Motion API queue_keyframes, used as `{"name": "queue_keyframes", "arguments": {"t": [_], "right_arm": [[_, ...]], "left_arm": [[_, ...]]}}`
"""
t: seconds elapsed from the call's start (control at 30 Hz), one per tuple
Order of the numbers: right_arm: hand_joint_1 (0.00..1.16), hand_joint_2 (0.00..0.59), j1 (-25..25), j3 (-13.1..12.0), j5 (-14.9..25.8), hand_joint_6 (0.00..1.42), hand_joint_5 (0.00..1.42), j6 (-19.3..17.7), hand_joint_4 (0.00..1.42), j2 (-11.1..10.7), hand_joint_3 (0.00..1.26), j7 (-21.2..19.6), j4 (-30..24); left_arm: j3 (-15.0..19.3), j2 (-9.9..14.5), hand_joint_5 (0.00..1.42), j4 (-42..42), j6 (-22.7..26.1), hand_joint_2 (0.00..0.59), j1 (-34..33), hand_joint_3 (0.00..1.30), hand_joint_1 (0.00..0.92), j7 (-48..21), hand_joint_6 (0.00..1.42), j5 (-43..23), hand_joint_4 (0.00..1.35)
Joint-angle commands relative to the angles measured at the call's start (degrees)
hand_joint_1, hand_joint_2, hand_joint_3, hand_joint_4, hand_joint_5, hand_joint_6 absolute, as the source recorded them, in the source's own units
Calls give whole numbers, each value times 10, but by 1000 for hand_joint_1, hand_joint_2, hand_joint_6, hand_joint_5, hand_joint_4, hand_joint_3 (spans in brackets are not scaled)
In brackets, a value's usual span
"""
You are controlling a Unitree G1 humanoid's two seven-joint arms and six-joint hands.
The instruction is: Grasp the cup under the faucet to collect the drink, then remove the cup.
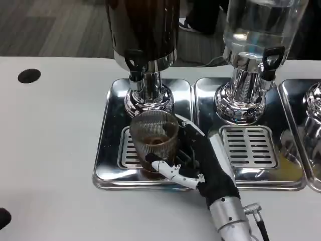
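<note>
Gripping the cup (pixel 153 140) from its 3 o'clock side, the right hand (pixel 198 163) has its fingers closed around the ribbed glass wall: one white-and-black finger crosses the front of the cup low down at 6 o'clock, while the others reach behind it at about 2 o'clock. The cup is held upright just above the left drip tray (pixel 108 150), directly at 6 o'clock from the black tap (pixel 134 63) of the dark drink dispenser (pixel 144 30). A small amount of brown drink lies in the bottom of the cup; no stream from the tap can be made out.

The step in hand appears to be collection, with the grasp already made and the cup placed below the spout. If filling is judged complete, the next move calls for lifting the cup straight and level, then drawing it toward 6 o'clock, off the tray and onto the white table (pixel 50 140), with the grip firm enough that the ribbed wall does not slip. A clear water dispenser (pixel 253 30) stands at 3 o'clock, on its own tray.
</note>
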Motion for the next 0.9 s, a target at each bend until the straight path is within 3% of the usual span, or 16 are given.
{"name": "queue_keyframes", "arguments": {"t": [0.03, 0.57, 0.9], "right_arm": [[852, 207, 11, -3, 9, 184, 261, -16, 288, 0, 252, 0, -23], [845, 204, 33, -3, 8, 184, 252, -12, 289, -1, 259, 2, -47], [841, 203, 68, 0, 5, 184, 247, -14, 289, -4, 262, 3, -94]], "left_arm": [[-6, -3, 0, -13, 7, 6, 0, 0, 0, -8, 0, 1, 0], [-11, -7, 0, -21, 12, 6, 2, 0, 0, -8, 0, 4, 0], [-18, -10, 0, -27, 14, 6, 1, 0, 0, -6, 0, 7, 0]]}}
